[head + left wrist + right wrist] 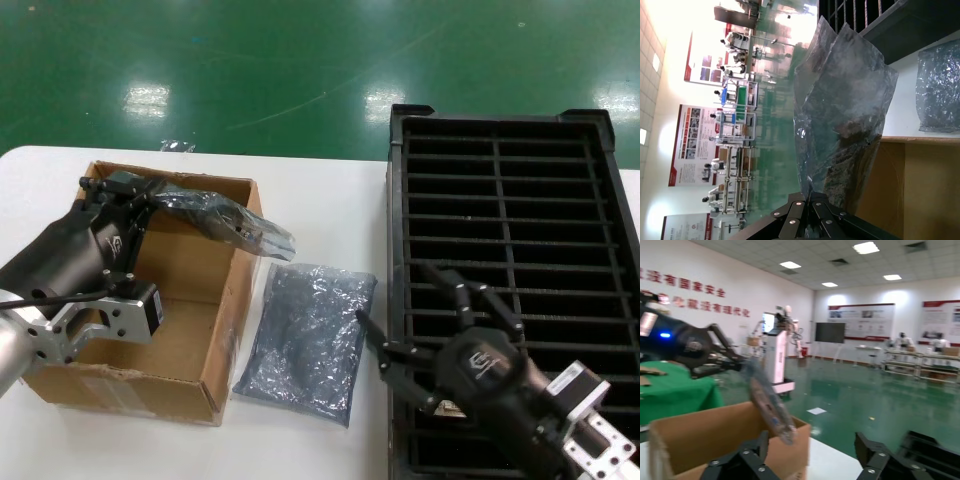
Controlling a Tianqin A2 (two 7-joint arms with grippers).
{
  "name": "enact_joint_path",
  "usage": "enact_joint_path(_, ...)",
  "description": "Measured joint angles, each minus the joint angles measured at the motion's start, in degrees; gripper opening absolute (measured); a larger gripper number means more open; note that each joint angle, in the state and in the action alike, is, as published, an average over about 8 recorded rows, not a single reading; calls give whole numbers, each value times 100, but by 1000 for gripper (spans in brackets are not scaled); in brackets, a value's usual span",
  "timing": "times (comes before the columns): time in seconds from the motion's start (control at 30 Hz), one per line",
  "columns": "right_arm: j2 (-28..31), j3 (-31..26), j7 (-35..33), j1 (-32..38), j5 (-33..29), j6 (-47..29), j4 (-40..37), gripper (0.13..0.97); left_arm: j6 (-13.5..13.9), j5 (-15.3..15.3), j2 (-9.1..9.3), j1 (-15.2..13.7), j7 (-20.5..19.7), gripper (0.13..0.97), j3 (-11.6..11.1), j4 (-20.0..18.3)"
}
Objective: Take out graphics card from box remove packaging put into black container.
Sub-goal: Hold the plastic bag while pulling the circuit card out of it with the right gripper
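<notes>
Plastic packaging (225, 222) with card hangs from left claw (150, 195).

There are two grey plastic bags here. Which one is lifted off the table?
The bag held by the left gripper over the box is lifted. The other bag lies flat on the white table, beside the black container.

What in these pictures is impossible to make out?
- Graphics card: the packaging held by the left gripper over the box veils it in every view.
- Black container: its near slots sit behind the open right gripper in the head view.
- A second bag on the table: contents unclear.
</notes>
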Motion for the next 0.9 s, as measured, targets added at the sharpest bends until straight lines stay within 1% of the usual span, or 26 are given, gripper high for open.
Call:
enact_joint_path(0.03,11,-35,-11,4,3,-37,-1,687,0,0,0,0,0,139,0,0)
enact_joint_path(0.07,15,-68,-27,11,5,-70,-5,687,0,0,0,0,0,139,0,0)
enact_joint_path(0.33,-177,-279,-287,181,-25,-137,-223,470,0,0,0,0,0,139,0,0)
enact_joint_path(0.37,-216,-306,-330,209,-34,-136,-259,470,0,0,0,0,0,139,0,0)
enact_joint_path(0.63,-543,-576,-641,494,-140,-129,-542,291,0,0,0,0,-1,139,0,0)
enact_joint_path(0.67,-581,-611,-671,533,-159,-121,-576,291,0,0,0,0,-1,139,0,0)
enact_joint_path(0.9,-822,-851,-871,775,-282,-94,-814,192,0,0,0,0,-1,139,0,0)
